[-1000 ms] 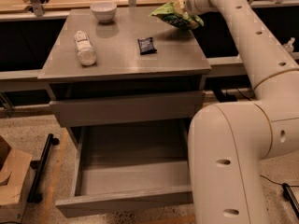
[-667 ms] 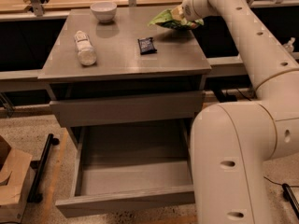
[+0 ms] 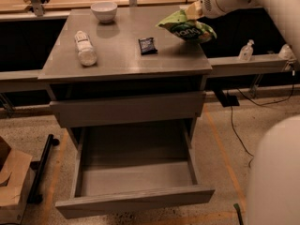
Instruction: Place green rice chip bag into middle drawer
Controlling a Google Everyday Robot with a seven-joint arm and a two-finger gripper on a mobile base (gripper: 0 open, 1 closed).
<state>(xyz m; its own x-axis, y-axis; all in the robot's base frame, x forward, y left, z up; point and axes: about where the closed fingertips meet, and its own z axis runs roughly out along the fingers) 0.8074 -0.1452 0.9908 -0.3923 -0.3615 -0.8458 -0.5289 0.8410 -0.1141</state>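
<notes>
The green rice chip bag [image 3: 187,26] hangs above the right rear part of the cabinet top, crinkly light green with a dark green printed patch. My gripper [image 3: 193,11] is shut on the bag's upper edge and holds it clear of the surface, with the white arm reaching in from the upper right. The middle drawer [image 3: 133,201] is pulled wide open below, its flat grey floor bare. It sits under the shallower closed drawer front [image 3: 126,108].
On the cabinet top [image 3: 122,55] lie a white bottle [image 3: 85,48] on its side, a small black packet [image 3: 148,45] and a white bowl [image 3: 104,10]. A cardboard box [image 3: 11,182] stands on the floor at left. My white base [image 3: 276,172] fills the lower right.
The gripper has carried the bag above the cabinet top toward the front right edge; it still hangs in the air.
</notes>
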